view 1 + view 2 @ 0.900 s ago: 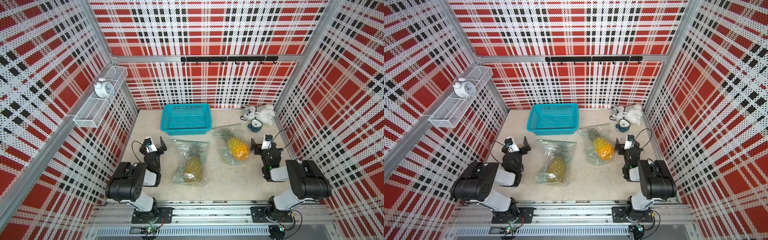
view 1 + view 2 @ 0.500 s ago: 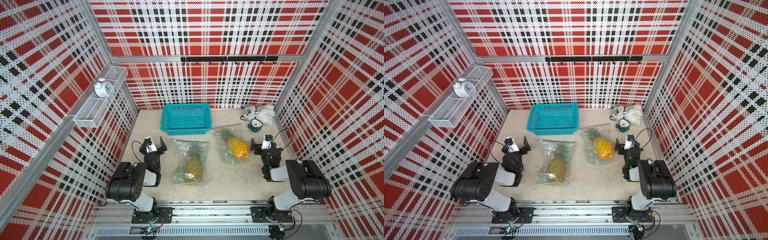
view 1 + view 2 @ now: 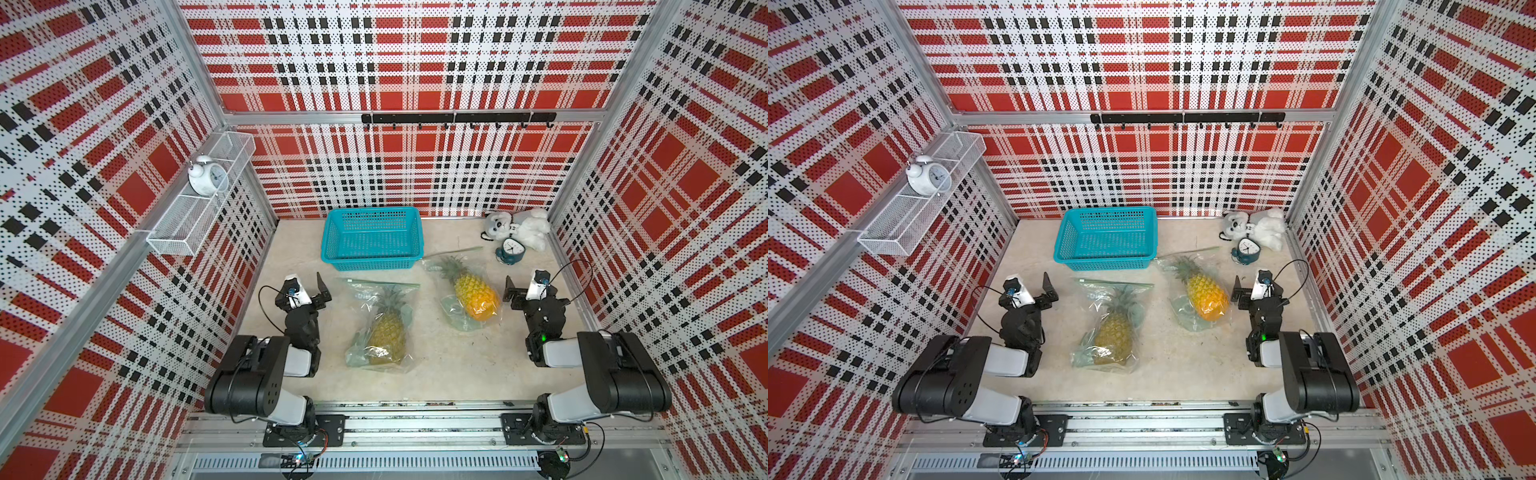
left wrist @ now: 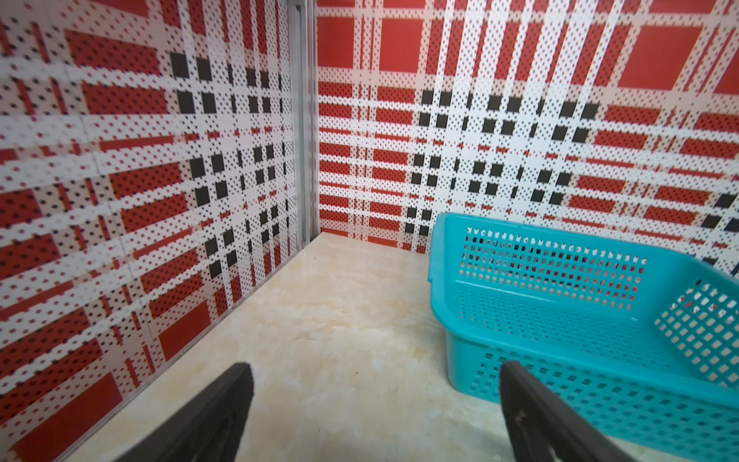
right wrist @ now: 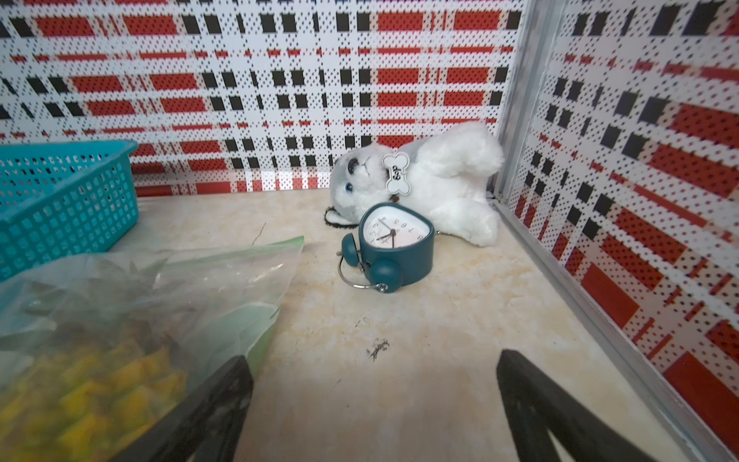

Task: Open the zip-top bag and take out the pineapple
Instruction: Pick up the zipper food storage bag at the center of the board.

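Two zip bags lie on the beige table, each w/ a pineapple inside. The left bag sits near the middle, just right of the left gripper; its green zip strip points toward the back, and its pineapple, dull yellow-green, lies w/ the leaves toward the zip. The right bag lies at an angle beside the right gripper; its pineapple is brighter orange-yellow, leaves pointing back-left toward the basket. Both bags look sealed, fruit inside — nothing is out.

Left gripper: jaws spread wide, nothing between them; in the left wrist view the two black fingers frame bare table, w/ the blue basket ahead and to one side. Right gripper: also wide open and empty; the right wrist view shows its fingers over bare table, w/ one finger just at the edge of the right bag — whether it touches, can't tell.

The basket stands against the back wall, empty. In the back right corner a white stuffed dog lies on its side, w/ a dark teal alarm clock tipped over just in front of it. A white alarm clock sits on a wire shelf on the left wall. Both arms are folded low at the front rail.
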Controlling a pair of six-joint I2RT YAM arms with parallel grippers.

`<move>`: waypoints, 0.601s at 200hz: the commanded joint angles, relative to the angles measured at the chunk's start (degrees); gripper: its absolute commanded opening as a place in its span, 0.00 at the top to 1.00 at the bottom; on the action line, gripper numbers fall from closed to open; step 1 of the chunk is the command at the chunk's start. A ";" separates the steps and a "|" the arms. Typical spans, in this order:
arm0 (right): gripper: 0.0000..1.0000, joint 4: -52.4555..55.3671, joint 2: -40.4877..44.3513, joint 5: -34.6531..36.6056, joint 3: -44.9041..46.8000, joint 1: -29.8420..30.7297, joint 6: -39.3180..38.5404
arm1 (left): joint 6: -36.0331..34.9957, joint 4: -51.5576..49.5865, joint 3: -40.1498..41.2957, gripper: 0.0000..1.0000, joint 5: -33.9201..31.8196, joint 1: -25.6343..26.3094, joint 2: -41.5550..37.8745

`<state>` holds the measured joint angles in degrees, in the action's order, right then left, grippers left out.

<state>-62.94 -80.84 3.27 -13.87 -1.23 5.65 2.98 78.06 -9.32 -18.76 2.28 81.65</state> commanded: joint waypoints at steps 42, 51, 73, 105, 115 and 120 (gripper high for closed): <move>0.00 33.32 16.61 0.91 -8.86 0.53 9.97 | 14.42 -39.09 -10.96 0.02 6.94 -0.31 -15.98; 0.00 37.08 17.54 -0.59 -10.26 0.53 10.87 | 17.73 -44.29 -13.07 0.02 9.65 -0.25 -15.92; 0.00 46.64 18.86 -5.39 -14.70 0.53 11.90 | 24.79 -54.55 -17.61 0.02 17.27 -0.19 -13.44; 0.00 51.79 19.23 -7.73 -19.32 0.53 11.85 | 25.87 -62.18 -20.89 0.01 31.39 -0.15 -9.27; 0.00 51.79 19.21 -7.73 -19.86 0.53 11.85 | 24.89 -64.26 -21.38 0.03 34.04 -0.13 -8.18; 0.00 51.79 19.19 -7.73 -20.11 0.53 11.85 | 24.20 -65.20 -21.59 0.04 34.83 -0.13 -7.67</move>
<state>-16.34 -62.78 -2.55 -32.08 -1.23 16.43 26.24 23.66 -29.43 4.67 2.28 71.96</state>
